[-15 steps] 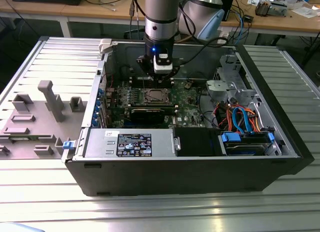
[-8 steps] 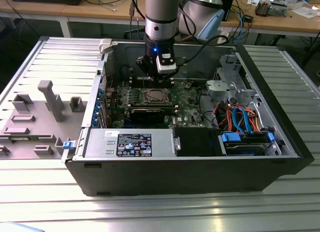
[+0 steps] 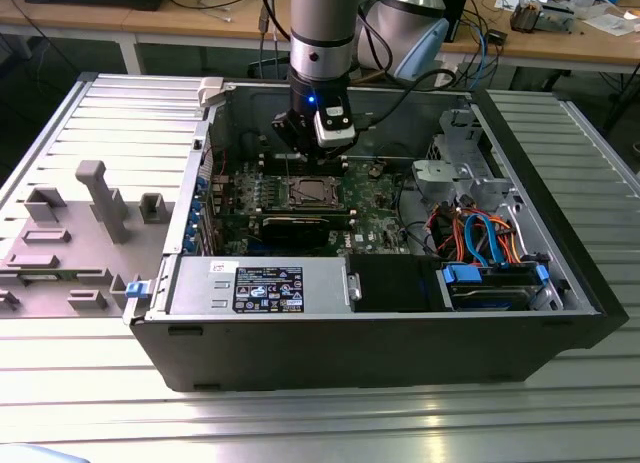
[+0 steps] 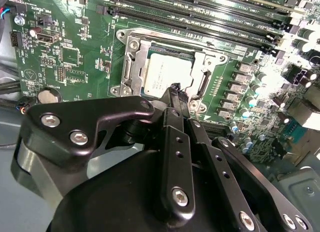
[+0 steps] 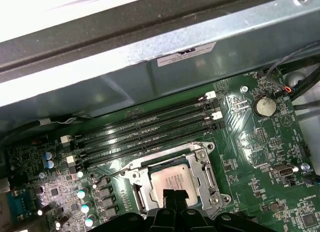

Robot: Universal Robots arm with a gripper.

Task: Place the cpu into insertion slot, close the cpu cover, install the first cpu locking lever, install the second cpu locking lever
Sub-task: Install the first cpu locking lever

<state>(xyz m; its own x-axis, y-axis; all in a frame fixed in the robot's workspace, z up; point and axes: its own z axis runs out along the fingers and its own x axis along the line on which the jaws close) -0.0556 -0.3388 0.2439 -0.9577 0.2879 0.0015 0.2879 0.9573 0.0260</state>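
In the exterior view the arm reaches down into the open computer case [image 3: 400,353] lying on the table [image 3: 300,423]. The pincer [image 3: 311,161] hangs low over the green board, and the cpu [image 3: 306,191] lies just beside it on the side nearer this camera, almost straight under the tips. In the second wrist view the pincer [image 4: 175,90] has its tips drawn together with nothing seen between them. They stand over one edge of the cpu [image 4: 165,71], which lies flat in the insertion slot [image 4: 122,35]. The cpu cover [image 4: 133,66] is down around the chip, its window showing the grey top. Whether the tips touch the metal I cannot tell. The memory slots [image 4: 200,21] run long and narrow past the far side of the socket, parallel to that edge. In the first wrist view the closed pincer [image 5: 172,194] meets the cpu [image 5: 172,178] at its near edge, the cpu cover [image 5: 201,164] framing it. The memory slots [image 5: 140,129] lie beyond, well apart from the tips.
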